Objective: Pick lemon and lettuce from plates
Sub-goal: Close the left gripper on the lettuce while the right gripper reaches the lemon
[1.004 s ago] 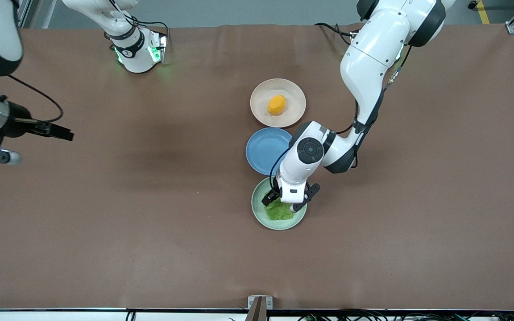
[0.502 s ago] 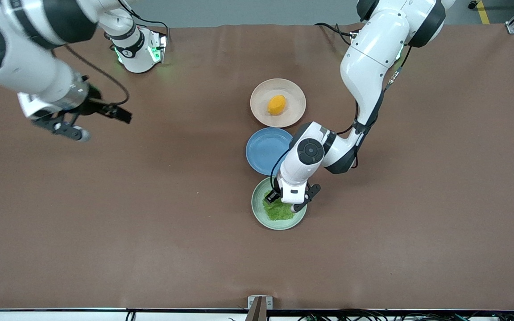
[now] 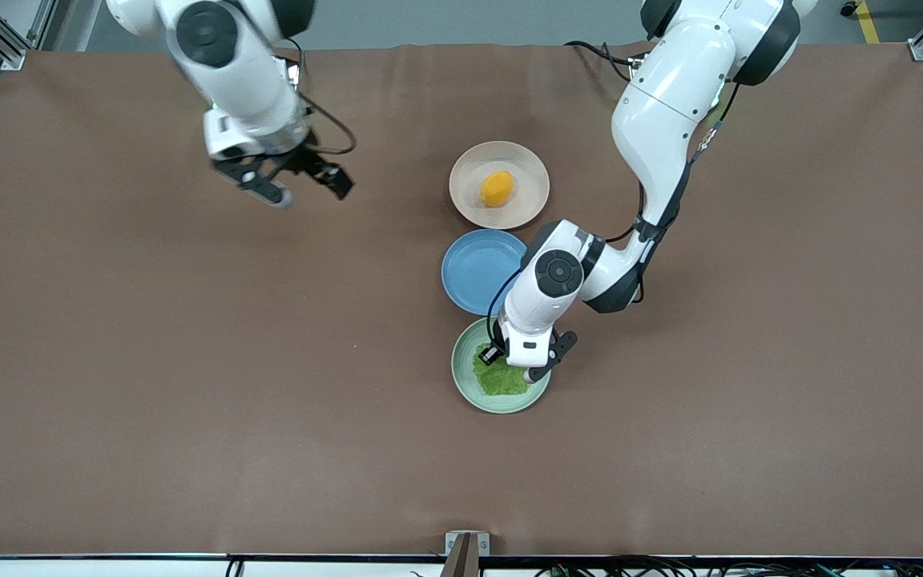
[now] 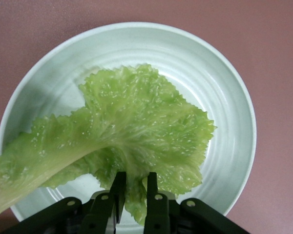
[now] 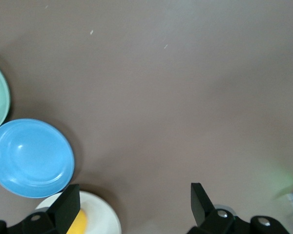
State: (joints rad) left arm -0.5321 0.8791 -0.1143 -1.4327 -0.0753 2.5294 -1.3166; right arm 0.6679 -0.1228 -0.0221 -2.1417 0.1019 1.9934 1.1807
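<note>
The lettuce (image 3: 501,381) (image 4: 136,126) lies on the mint green plate (image 3: 463,377) (image 4: 229,92), the plate nearest the front camera. My left gripper (image 3: 509,370) (image 4: 135,195) is down on that plate, with its jaws pinched on the leaf's ruffled edge. The lemon (image 3: 497,188) (image 5: 78,222) rests on the beige-pink plate (image 3: 530,172) (image 5: 105,217), the one farthest from the camera. My right gripper (image 3: 305,186) (image 5: 134,204) hangs open over bare table, toward the right arm's end from the beige-pink plate, holding nothing.
A blue plate (image 3: 473,272) (image 5: 31,158) with nothing on it sits between the two other plates. The left arm's forearm (image 3: 590,272) reaches over its edge. Brown table surface (image 3: 189,361) spreads around the plates.
The right arm swung in from the right arm's end of the table toward the beige-pink plate, still open. The left gripper's jaws closed onto the lettuce's edge.
</note>
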